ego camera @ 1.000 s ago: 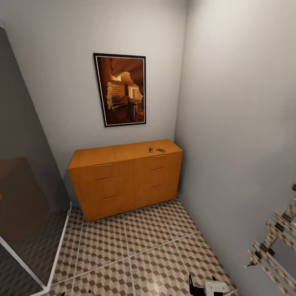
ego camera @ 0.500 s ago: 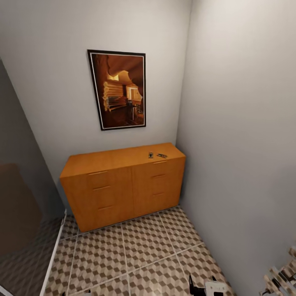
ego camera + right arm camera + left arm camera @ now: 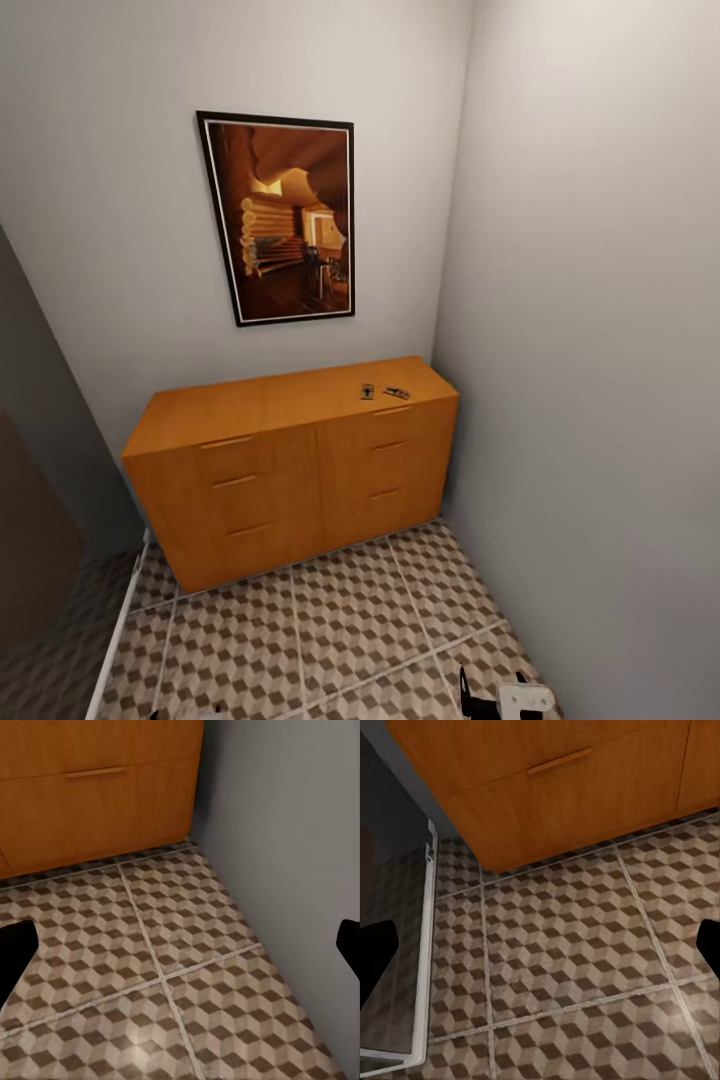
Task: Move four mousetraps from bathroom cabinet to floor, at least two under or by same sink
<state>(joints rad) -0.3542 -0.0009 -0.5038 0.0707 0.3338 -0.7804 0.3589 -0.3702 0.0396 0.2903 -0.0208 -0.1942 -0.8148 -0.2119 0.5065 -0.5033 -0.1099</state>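
Note:
The orange-brown cabinet [image 3: 290, 470] stands against the far wall, drawers shut. Two small dark flat mousetraps [image 3: 367, 391] [image 3: 396, 393] lie on its top near the right end; they are too small to make out in detail. The cube-patterned bathroom floor [image 3: 330, 630] spreads in front. My right gripper [image 3: 497, 700] shows at the bottom edge of the head view. In the wrist views my left gripper [image 3: 540, 952] and right gripper [image 3: 180, 949] hang open over the tiles, well short of the cabinet [image 3: 547, 787] [image 3: 90, 787], with nothing between their fingers.
A framed brown picture [image 3: 285, 220] hangs above the cabinet. A grey wall [image 3: 600, 400] closes the right side, meeting the cabinet's right end. At the left, a glass shower wall [image 3: 30, 520] with a white floor rail [image 3: 429, 945] borders the tiles.
The camera has moved closer: the cabinet and picture look larger, and the rack at the right has left the view. The things on the cabinet have not moved.

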